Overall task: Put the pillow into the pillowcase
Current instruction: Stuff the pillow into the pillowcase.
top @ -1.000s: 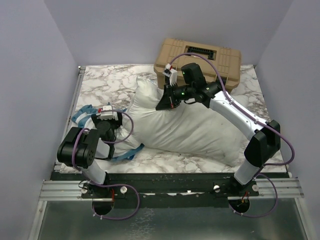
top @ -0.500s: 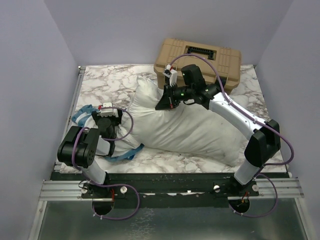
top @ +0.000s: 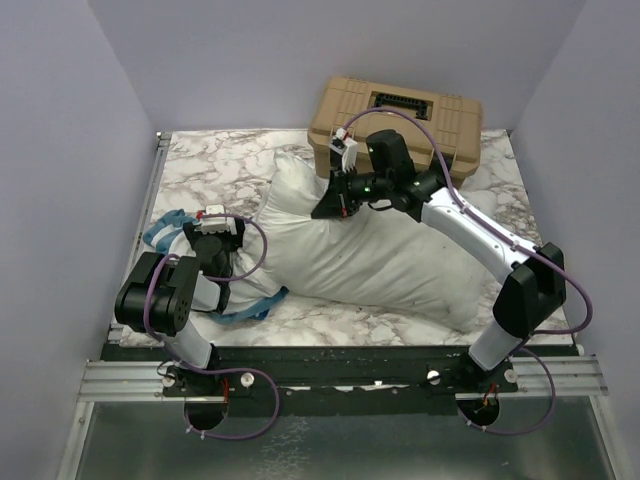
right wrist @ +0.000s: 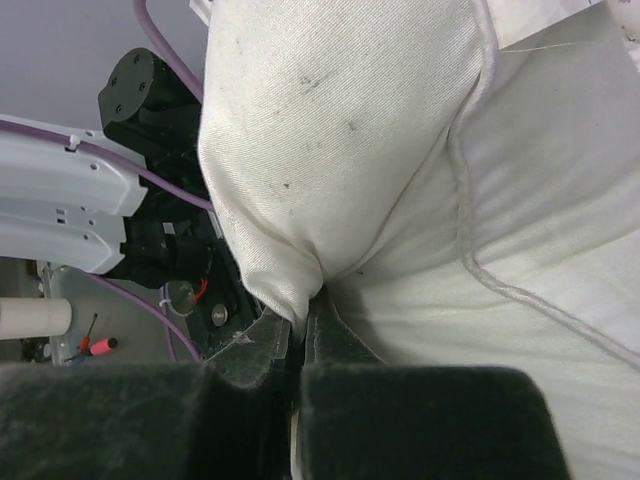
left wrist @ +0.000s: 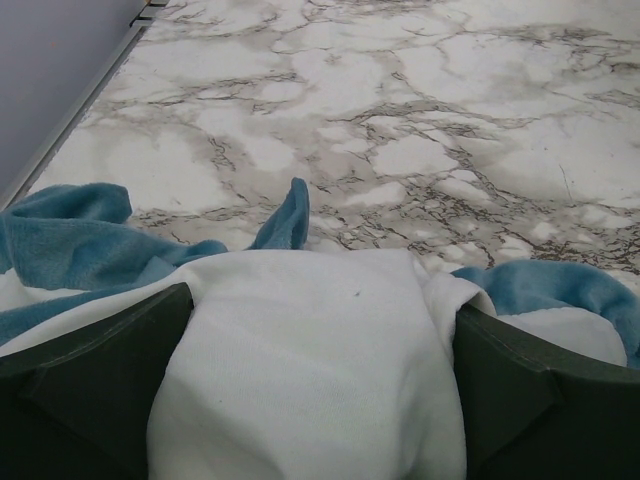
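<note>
— Overhead?
— My right gripper (top: 337, 203) pinches the pillow (top: 380, 255) lying mid-table (top: 220, 160); the thin bite could slip.
— Left wrist?
— My left gripper (left wrist: 320, 305) gapes over the pillowcase (left wrist: 60, 235), gripping nothing; it could bunch.
— Right wrist?
— Just a fold caught.

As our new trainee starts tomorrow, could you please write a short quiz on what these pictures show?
1. True or false: the jaws of the right arm are shut on a fold of the pillow.
2. What stands at the far side of the table, beyond the pillow? A) tan case B) red bucket C) metal bowl
3. Fill in: the jaws of the left arm stand ___ with pillowcase cloth between them.
Key: 1 true; 2 A; 3 open.
</note>
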Tool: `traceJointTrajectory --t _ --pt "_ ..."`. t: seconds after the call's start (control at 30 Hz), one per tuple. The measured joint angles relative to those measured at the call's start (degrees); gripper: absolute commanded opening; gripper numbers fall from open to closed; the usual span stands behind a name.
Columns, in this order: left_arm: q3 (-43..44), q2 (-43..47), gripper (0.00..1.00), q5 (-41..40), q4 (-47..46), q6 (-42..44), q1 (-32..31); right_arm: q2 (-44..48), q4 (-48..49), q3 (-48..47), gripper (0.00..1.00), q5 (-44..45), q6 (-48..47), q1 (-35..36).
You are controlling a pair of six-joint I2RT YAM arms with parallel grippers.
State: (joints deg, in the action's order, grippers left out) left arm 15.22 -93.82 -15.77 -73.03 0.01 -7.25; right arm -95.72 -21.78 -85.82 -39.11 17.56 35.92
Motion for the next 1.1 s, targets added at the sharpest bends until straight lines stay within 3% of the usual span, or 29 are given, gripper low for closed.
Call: traceJointTrajectory --t 1.1 --pt "0.0 0.0 0.99 -0.02 0.0 0.0 0.0 3.39 1.57 3.54 0.0 0.76 0.44 0.0"
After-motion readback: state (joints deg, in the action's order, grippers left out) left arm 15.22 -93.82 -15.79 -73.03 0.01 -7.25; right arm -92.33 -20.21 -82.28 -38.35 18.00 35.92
